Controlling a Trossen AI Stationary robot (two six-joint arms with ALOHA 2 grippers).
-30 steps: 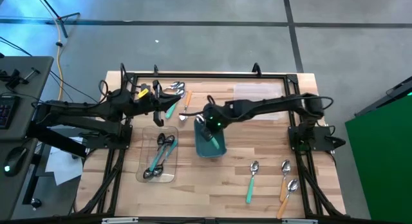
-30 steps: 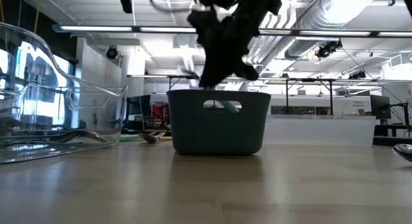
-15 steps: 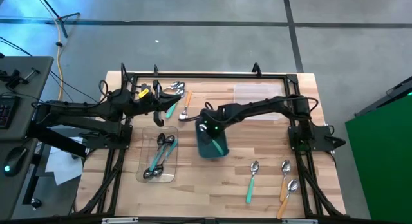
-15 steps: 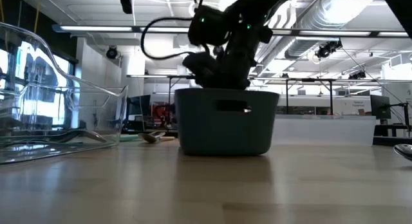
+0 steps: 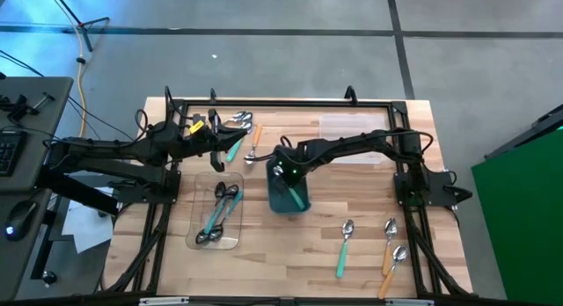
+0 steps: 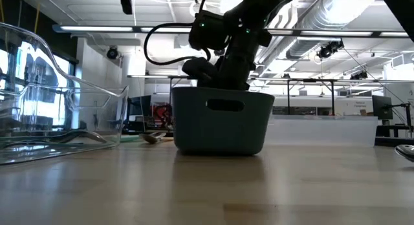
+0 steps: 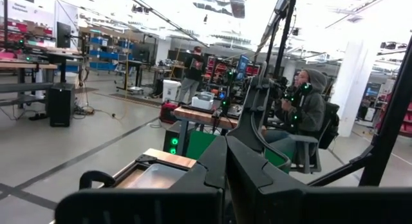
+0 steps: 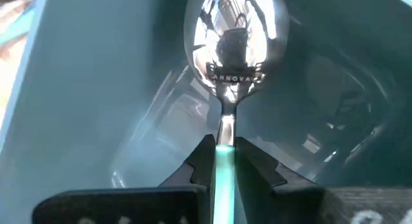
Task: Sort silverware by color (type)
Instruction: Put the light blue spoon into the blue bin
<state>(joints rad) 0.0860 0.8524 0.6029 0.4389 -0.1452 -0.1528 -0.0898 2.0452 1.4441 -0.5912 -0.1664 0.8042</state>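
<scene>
A teal bin [image 5: 288, 197] stands mid-table. My right gripper [image 5: 286, 176] reaches down into the bin [image 6: 220, 125] from above, shut on a teal-handled spoon [image 8: 226, 37] whose shiny bowl points toward the bin's far end. My left gripper [image 7: 225, 161] is shut with nothing in it. It hovers over a pile of spoons [image 5: 239, 126] at the far left. A clear tray [image 5: 218, 216] holds teal and dark spoons. One teal spoon [image 5: 343, 249] and two orange spoons [image 5: 389, 246] lie flat near the right front. My right gripper pinches the spoon's teal handle [image 8: 223, 165] between its two fingers, just behind where the handle joins the metal neck. The fingers slant down from above and stand across the spoon. The spoon lies nearly level in the bin; whether the bowl touches the bin's floor, I cannot tell.
A second clear tray [image 5: 352, 128] lies at the far right. In the low view the clear tray [image 6: 58, 121] stands at the left. Bare wood lies between the bin and the loose spoons at the right front. People show in the room beyond the table.
My right gripper has gone down into the teal bin with the teal spoon, rolling a little. The bin shifted slightly sideways on the table and came back.
</scene>
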